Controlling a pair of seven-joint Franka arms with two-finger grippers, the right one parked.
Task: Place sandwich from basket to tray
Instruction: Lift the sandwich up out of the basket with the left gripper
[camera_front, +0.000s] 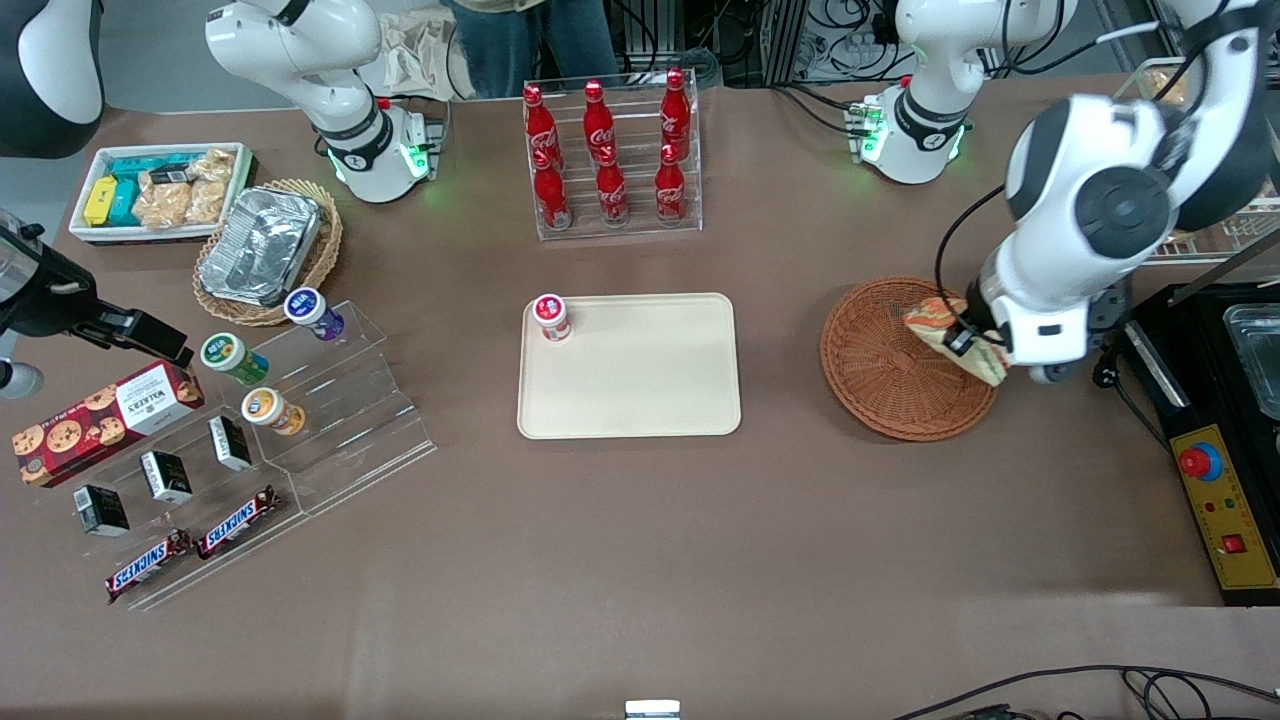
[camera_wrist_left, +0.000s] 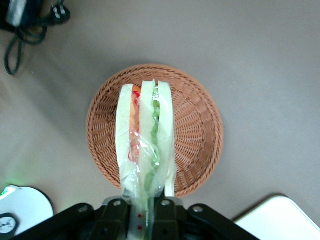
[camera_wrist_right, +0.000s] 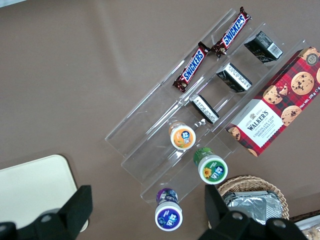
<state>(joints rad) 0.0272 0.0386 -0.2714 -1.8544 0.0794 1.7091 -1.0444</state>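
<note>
i start with the table (camera_front: 640, 600), brown and wide, then the tray (camera_front: 640, 390) lying flat at its middle with a small red-capped cup (camera_front: 551, 317) standing in one corner. the rest of the tray is bare. toward the working arm's end sits the basket (camera_front: 880, 370), with nothing lying in it.

the gripper (camera_front: 965, 340) hangs over the basket's rim, closed on the sandwich (camera_front: 950, 335), which is lifted clear of the weave. so the sandwich is in the air above the basket, not yet over the tray, which is well apart from it.

i judge the sandwich light and soft: white bread, loose filling, a thin clear wrap that looks slippery and crinkles. too hard a squeeze would crush it, too soft and the wrap could slide. the hold looks to be at one end of the wedge, across the flat bread faces, which seems the sensible place.

the front view gives me the layout: basket, tray and the gap between. it hides the grip itself under the arm. the wrist view fills that in: sandwich (camera_wrist_left: 146, 140) standing out from the gripper (camera_wrist_left: 146, 205), layers edge-on, basket (camera_wrist_left: 200, 125) beneath with its floor bare, and a corner of the tray (camera_wrist_left: 280, 220) just showing.
</note>
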